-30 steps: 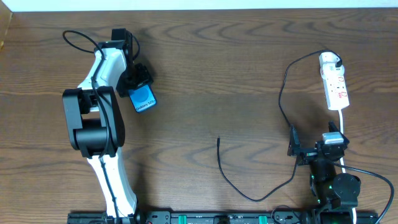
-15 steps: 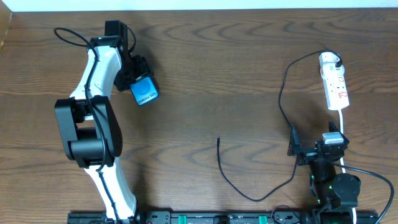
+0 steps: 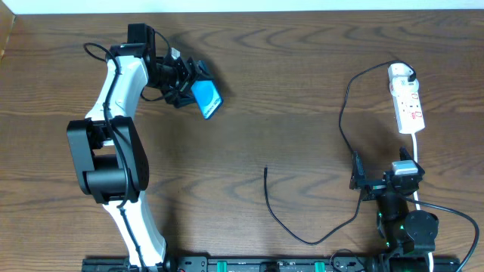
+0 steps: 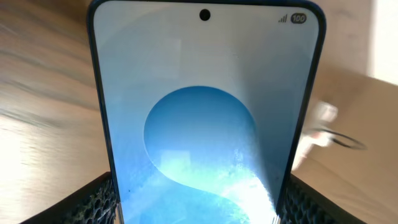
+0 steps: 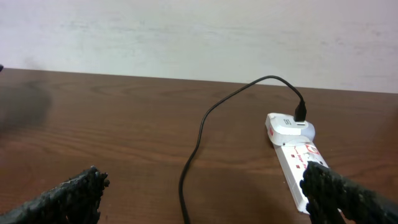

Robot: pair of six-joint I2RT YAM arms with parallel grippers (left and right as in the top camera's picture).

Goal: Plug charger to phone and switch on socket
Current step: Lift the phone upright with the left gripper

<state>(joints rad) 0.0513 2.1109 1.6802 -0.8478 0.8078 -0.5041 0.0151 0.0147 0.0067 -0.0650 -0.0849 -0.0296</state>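
**Phone aloft at 10 o'clock; cable tip loose at table centre, 5 o'clock from it**

1. Table (image 3: 302,60): brown wood; all task items lie on or above it.
2. Left arm (image 3: 121,91): reaches toward 12 o'clock, its wrist turned toward 3 o'clock; the left gripper (image 3: 185,81) is clenched on the phone (image 3: 206,99), with both fingers (image 4: 93,202) pressing the phone's lower edges in the wrist view. The phone appears lifted and tilted, screen lit blue, its long axis roughly 11 to 5 o'clock.
3. Charger (image 3: 342,113): a black cable that runs from the white plug head (image 3: 401,73) down the 3 o'clock side, loops past 6 o'clock and ends at the plug tip (image 3: 265,169) near centre. The tip's last stretch lies on the 12-to-6 line, end toward 12.
4. Socket (image 3: 410,109): at 2 o'clock, long axis 12 to 6, with the plug head on its 12 o'clock end; switch position too small to tell.
5. Right gripper (image 5: 202,196): released, holding nothing, at 3 o'clock above the table; the socket is near it toward 12 and the tip lies toward 9.

Judgement: the tip lies well apart from the phone, at its 5 o'clock; only the right arm is free to take it, and that arm is also much nearer the socket switch.
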